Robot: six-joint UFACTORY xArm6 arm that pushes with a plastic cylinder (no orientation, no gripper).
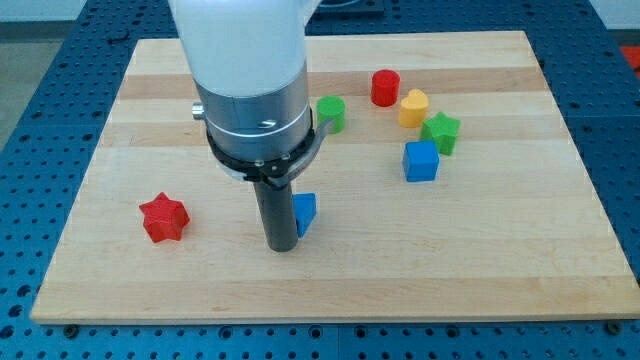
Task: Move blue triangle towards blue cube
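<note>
The blue triangle lies near the middle of the wooden board, partly hidden behind my rod. My tip rests on the board touching the triangle's left side, just left of and below it. The blue cube sits to the view's right and a little higher, apart from the triangle.
A red star lies at the view's left. A green block, a red cylinder, a yellow block and a green star cluster above and around the blue cube. The arm's white body hides the board's upper middle.
</note>
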